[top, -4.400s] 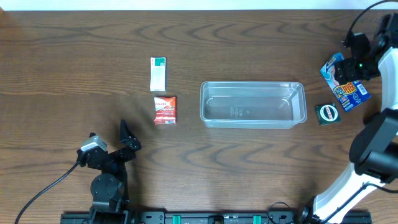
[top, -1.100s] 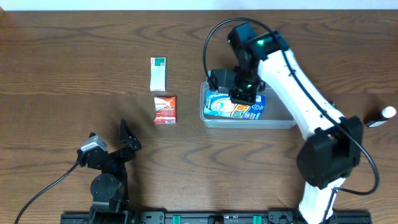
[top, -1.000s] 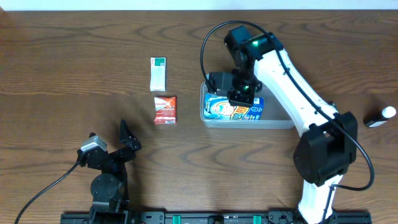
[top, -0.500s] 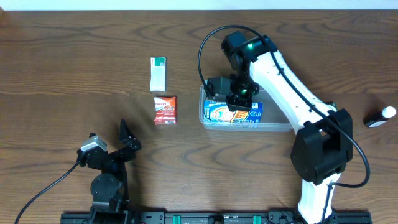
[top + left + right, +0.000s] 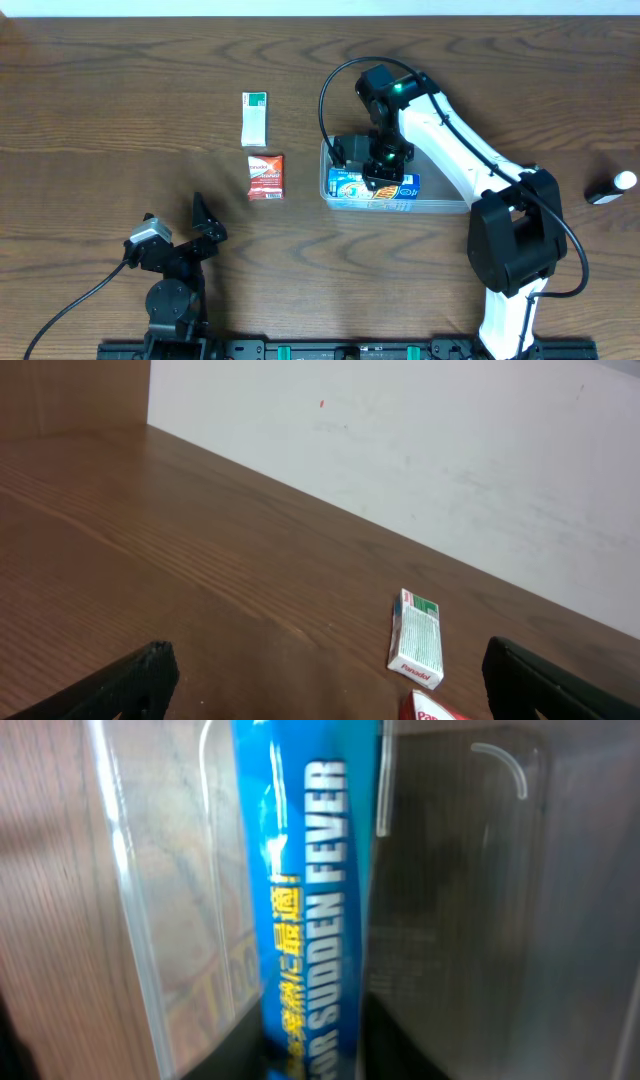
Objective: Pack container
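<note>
One container, bench centre-right: box at its left end, right half free. Right fingers over box, grip cannot be told. Left fingers wide, front-left corner. Green packet and red packet left of container, apart.

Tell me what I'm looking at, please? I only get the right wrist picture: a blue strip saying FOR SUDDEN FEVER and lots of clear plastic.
Observer: From overhead, that is a blue box inside a clear container, toward its left end, with the right gripper directly over it.
Visitor: Is anything else lying around?
Observer: A red packet and a white-and-green box lie on the table left of the container, apart from it.
Visitor: And the other arm?
Observer: The left gripper sits near the table's front edge, open and empty; its camera faces those two.
</note>
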`<state>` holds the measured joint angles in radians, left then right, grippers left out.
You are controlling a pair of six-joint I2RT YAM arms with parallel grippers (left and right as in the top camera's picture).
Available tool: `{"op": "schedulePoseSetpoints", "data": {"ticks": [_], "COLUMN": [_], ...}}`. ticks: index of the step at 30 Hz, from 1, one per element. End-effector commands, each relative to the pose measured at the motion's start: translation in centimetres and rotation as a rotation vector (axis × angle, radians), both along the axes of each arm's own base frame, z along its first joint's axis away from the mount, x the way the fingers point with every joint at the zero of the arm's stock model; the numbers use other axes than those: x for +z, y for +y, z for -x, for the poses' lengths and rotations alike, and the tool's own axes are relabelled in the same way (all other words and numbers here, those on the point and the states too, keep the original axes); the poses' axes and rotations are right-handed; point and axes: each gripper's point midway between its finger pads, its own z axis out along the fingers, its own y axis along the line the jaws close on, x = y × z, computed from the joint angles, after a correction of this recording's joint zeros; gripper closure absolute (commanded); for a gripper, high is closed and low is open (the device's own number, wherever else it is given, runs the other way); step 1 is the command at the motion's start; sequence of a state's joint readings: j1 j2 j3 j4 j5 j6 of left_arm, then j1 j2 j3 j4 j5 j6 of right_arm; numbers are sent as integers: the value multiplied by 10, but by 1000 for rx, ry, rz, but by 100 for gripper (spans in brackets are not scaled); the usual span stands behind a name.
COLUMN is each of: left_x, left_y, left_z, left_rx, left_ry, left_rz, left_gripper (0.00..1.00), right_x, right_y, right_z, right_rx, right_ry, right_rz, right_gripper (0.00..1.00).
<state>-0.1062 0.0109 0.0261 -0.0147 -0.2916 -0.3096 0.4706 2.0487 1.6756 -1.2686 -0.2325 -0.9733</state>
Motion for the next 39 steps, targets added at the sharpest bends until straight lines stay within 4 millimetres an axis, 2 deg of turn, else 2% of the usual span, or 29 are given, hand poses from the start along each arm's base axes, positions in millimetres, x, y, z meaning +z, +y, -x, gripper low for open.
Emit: {"op": "schedulePoseSetpoints", "data": {"ticks": [1,5,9,16,26,35,39], "left_x": [-17,-17,-17,-17,-17,-17,-17], "left_y": [3,3,3,3,3,3,3], "left_z": [1,1,1,1,1,1,1], "left_rx": [12,12,12,12,12,12,12], "left_ry": [53,53,53,53,53,53,53], "left_rz": [-22,-22,-22,-22,-22,-22,-22], "left_gripper": [2,2,2,2,2,2,2], "right_x": [-5,-5,-6,8,50,54,53], "right_y": [3,4,1,4,13,-7,-7], "right_z": [7,5,2,-9,-29,-66,-63], "right_rx": [14,13,15,-18,-63,-242,-243], "right_ry": [22,12,-3,-50,-176,-337,-325], "right_rz": [-11,-14,8,0,-61,64,66], "right_gripper": [48,22,16,13,12,11,11]}}
